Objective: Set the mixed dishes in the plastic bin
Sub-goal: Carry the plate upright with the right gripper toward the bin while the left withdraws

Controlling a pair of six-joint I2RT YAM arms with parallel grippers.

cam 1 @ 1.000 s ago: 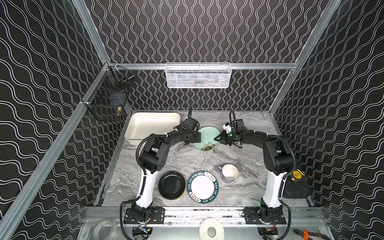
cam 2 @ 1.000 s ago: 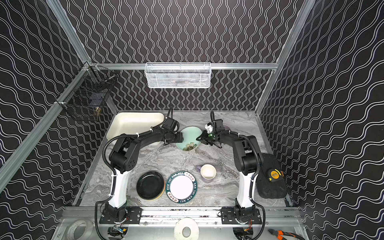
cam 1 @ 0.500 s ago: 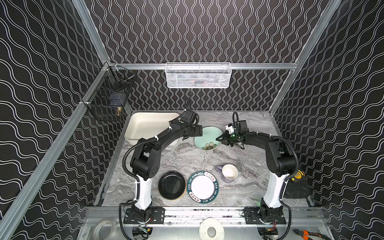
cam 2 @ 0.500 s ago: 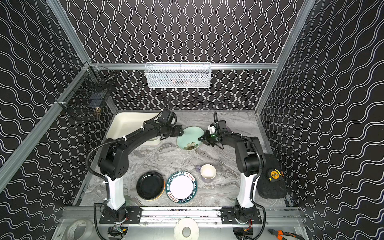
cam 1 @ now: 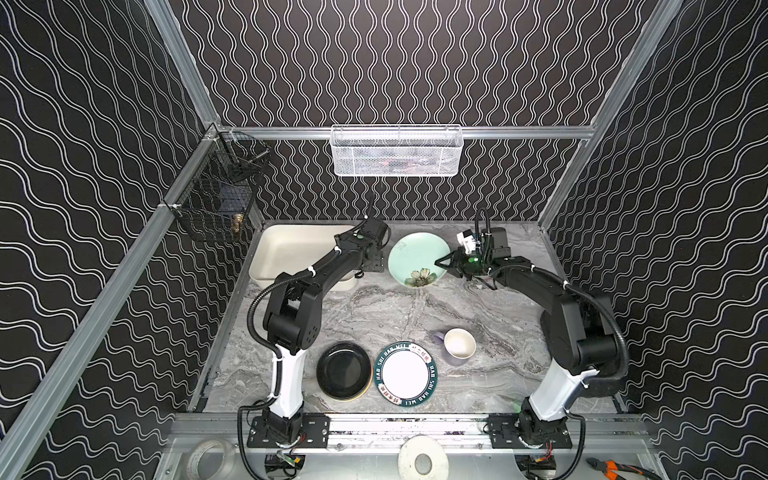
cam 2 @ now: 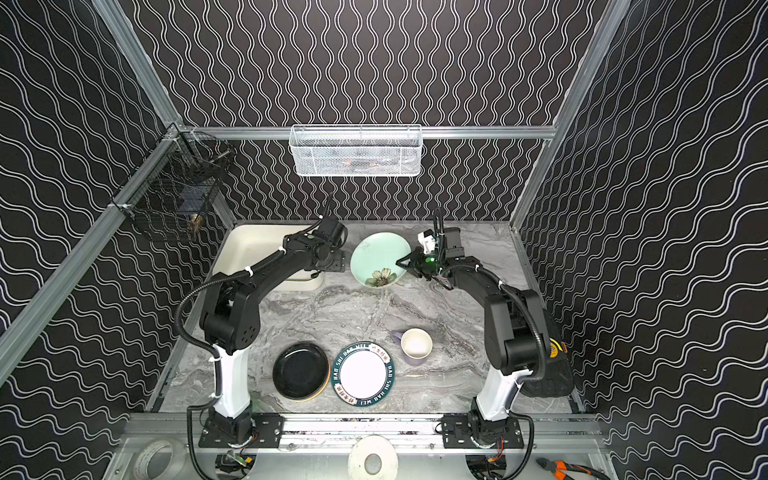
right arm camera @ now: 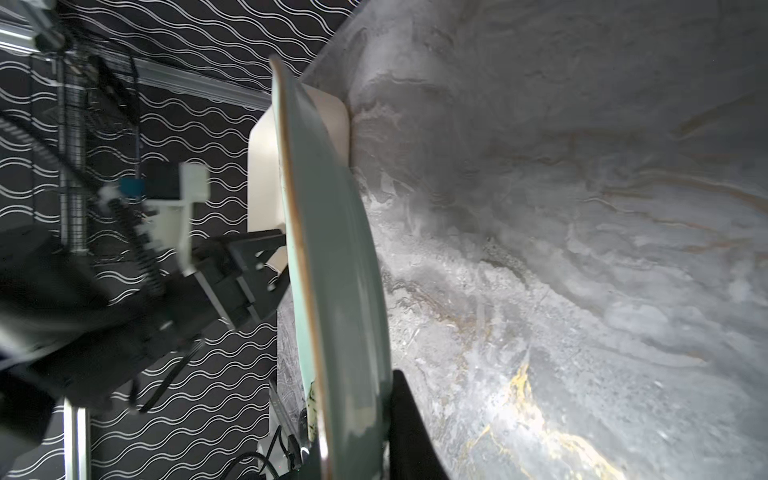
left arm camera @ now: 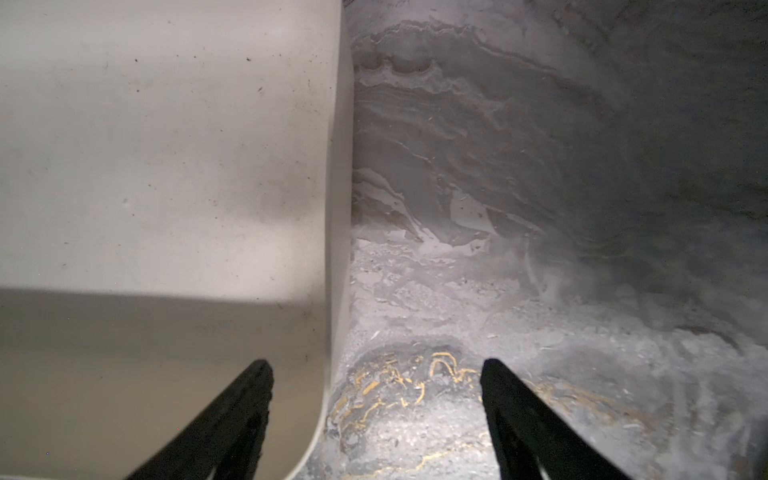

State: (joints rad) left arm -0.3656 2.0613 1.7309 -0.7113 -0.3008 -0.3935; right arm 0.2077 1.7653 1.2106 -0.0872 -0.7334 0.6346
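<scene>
Your right pincer (cam 1: 444,262) grips one rim of the mint-green plate (cam 1: 415,257), tilted up just beside the plastic bin (cam 1: 291,249); so thin a hold could let it swivel or slip. Your left pincer (left arm camera: 376,370), open over the bin's corner, may block its way in.

A cream-white smooth plastic bin (left arm camera: 166,166) with a rounded corner sits on a grey marbled tabletop (left arm camera: 540,208) streaked with yellow veins. The left gripper (left arm camera: 374,363) has its black jaws spread wide, one over the bin, one over the tabletop, with the bin's wall between them.
</scene>
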